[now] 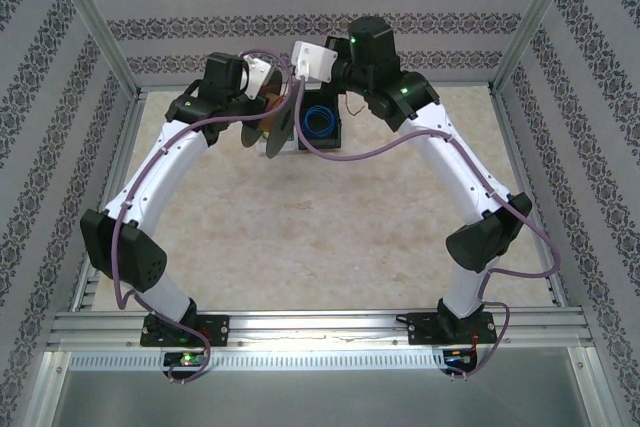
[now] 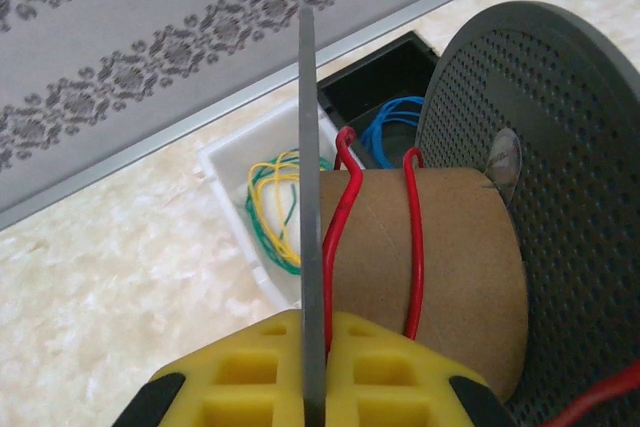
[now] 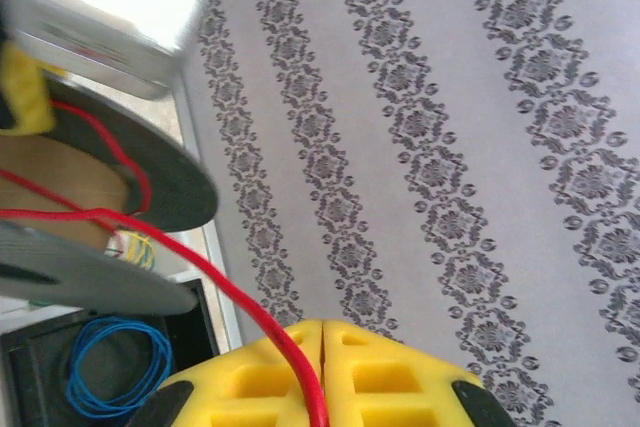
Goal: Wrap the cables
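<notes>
right end effector (image 3: 322,349) pinches red wire (image 3: 215,272) (wound on spool (image 3: 60,172))

Two white arms with black joints rise from bases at the near edge and arch inward, the left arm (image 1: 165,162) and right arm (image 1: 450,147) meeting at the far middle of the beige marbled table (image 1: 330,237). There the left gripper (image 1: 271,104), closed, sits at a dark-disced spool (image 1: 262,133). Just right of the spool a black bin (image 1: 337,137) holds a blue wire coil (image 1: 318,123). Purple hoses (image 1: 375,150) trail along both arms.
</notes>
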### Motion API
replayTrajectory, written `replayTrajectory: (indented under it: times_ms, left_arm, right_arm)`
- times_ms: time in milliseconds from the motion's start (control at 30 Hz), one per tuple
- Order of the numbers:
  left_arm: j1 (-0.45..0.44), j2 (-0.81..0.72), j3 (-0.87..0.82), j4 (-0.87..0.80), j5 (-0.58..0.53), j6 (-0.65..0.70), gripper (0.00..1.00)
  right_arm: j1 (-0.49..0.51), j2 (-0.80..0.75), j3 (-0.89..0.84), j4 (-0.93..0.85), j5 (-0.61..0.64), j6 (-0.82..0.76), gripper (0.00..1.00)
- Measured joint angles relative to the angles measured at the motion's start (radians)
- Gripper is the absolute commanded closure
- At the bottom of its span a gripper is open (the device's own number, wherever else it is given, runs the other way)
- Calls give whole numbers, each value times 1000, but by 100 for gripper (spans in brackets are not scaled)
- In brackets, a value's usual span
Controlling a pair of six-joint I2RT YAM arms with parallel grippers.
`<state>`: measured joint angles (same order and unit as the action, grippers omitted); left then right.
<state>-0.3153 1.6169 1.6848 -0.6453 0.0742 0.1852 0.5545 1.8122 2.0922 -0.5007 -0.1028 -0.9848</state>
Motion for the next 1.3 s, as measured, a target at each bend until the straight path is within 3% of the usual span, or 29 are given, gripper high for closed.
replayTrajectory:
  times_ms: [467, 667, 1133, 1300]
  left_arm:
    - [0, -182, -113, -66, 307, 203, 100]
    - [2, -204, -110, -66, 340, 236, 100]
    - [28, -204, -89, 27, 389, 169, 100]
    - [36, -204, -71, 62, 371, 117, 100]
  right_arm:
    - [-95, 136, 74, -20, -108, 65, 100]
    - [-136, 143, 17, 4, -161, 105, 100]
    - [-198, 107, -352, 253, -281, 249, 100]
    - [-219, 72, -439, 366, -343, 326, 90]
